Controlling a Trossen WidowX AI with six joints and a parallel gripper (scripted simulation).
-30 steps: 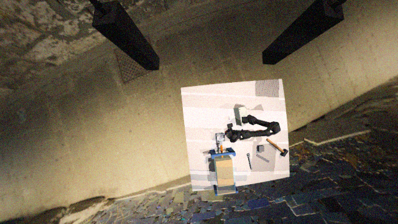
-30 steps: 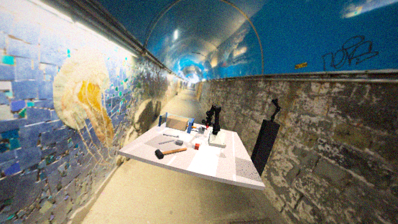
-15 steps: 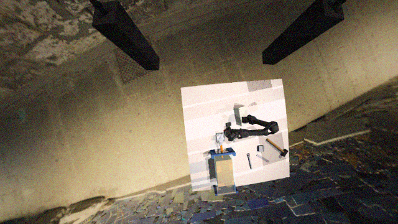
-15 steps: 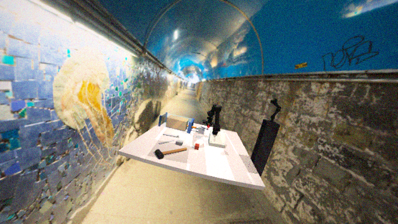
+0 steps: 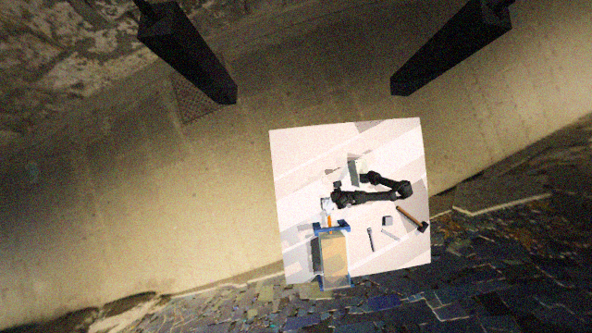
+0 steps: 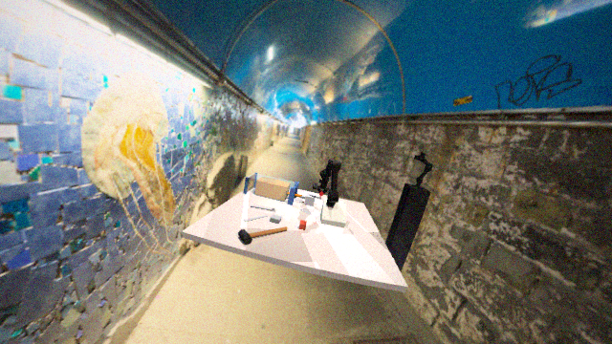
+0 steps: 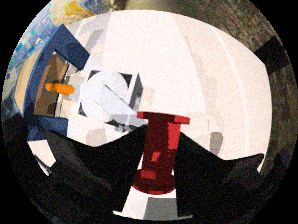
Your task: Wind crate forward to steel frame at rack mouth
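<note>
The tan crate (image 5: 334,259) (image 6: 273,187) (image 7: 50,75) sits flat inside the clear-panelled cubby, close behind the blue frame (image 5: 343,225) (image 6: 293,192) (image 7: 75,47); whether they touch I cannot tell. An orange strap (image 5: 329,222) (image 7: 60,89) runs through the frame to the winch (image 5: 326,204) (image 6: 310,201) (image 7: 135,95). The winch handle's pale arm (image 7: 117,104) lies across the winch top; its square key is hidden. The handle's red grip (image 7: 162,145) stands upright between the fingers. My gripper (image 6: 321,193) (image 7: 160,131) is shut on this grip, beside the winch.
A hammer (image 5: 409,216) (image 6: 268,232), a grey block (image 5: 387,220) (image 6: 275,219), a dark rod (image 5: 371,240) and a pale thin bar (image 5: 390,235) lie on the bench beside the cubby. A red block (image 6: 302,225) shows nearer in the exterior view. A pale box (image 6: 334,216) stands by the arm.
</note>
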